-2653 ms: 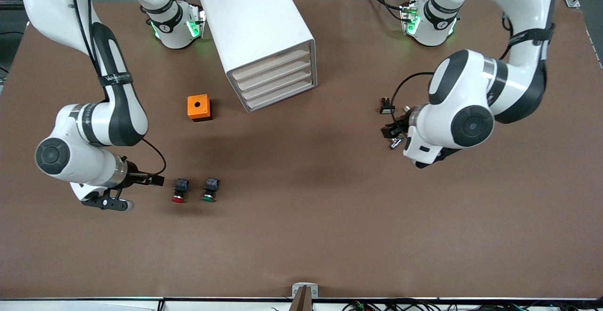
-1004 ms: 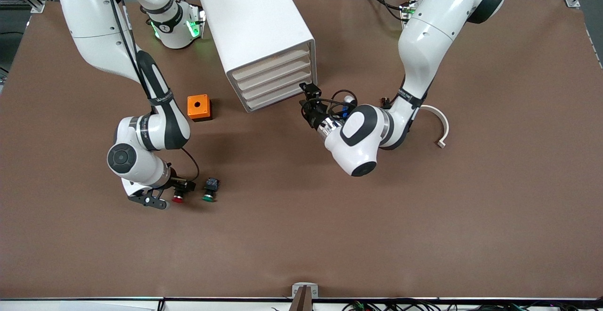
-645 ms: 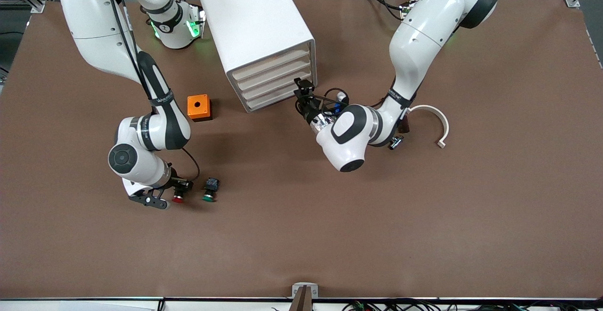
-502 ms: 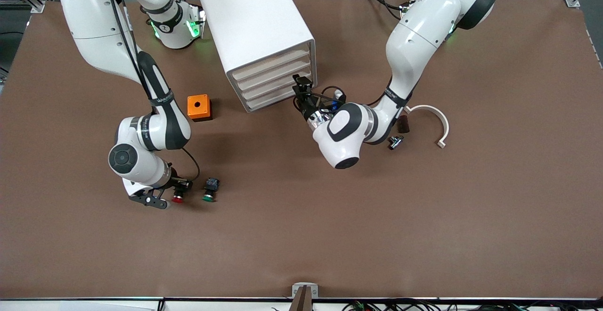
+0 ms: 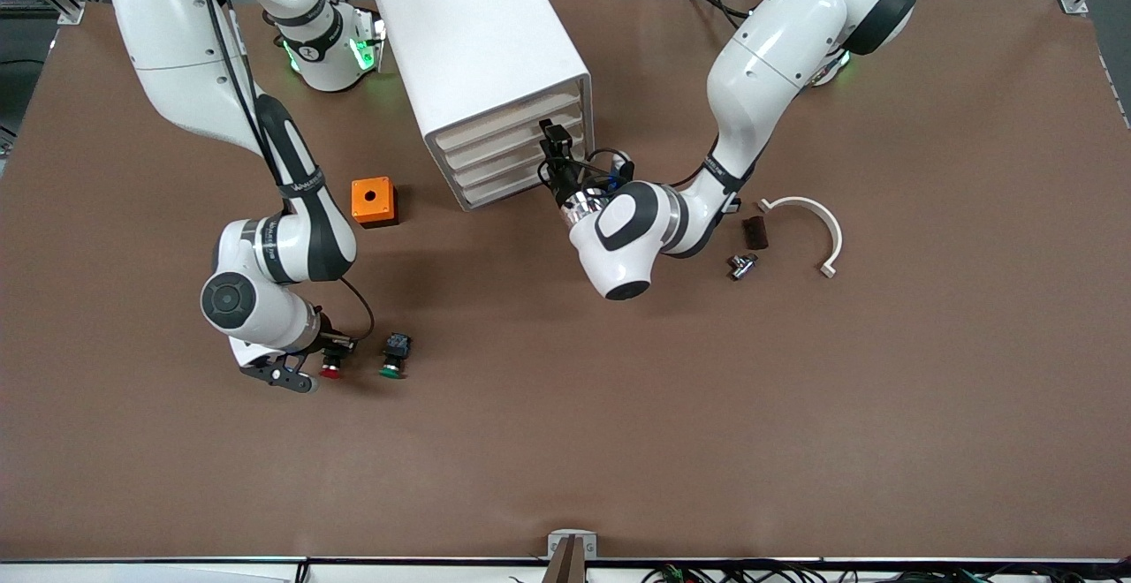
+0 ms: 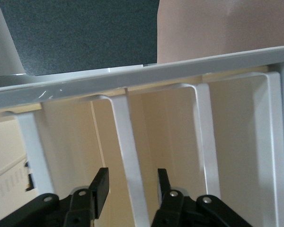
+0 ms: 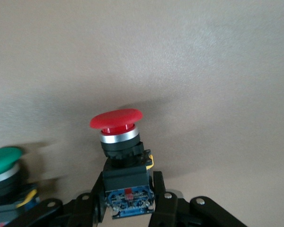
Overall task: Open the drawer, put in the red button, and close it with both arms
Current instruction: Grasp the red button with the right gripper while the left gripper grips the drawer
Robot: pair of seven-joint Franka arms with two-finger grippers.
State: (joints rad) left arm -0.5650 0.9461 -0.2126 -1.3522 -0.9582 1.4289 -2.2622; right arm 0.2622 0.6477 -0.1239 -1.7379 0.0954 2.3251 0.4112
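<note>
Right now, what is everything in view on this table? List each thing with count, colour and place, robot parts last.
drawer cabinet: 1, white, four drawers, near the arms' bases.
orange box: 1, orange with a round hole on top, beside the cabinet, toward the right arm's end.
red button: 1, red cap, black body, between the right gripper's fingers.
green button: 1, green cap, black body, on the table beside the red button.
curved piece: 1, white, toward the left arm's end.
small dark block: 1, beside the curved piece.
small metal part: 1, silver, nearer the front camera than the block.
table: 1, brown.
right gripper: 1, black, shut on the red button.
left gripper: 1, black, fingers either side of a drawer's front edge.
</note>
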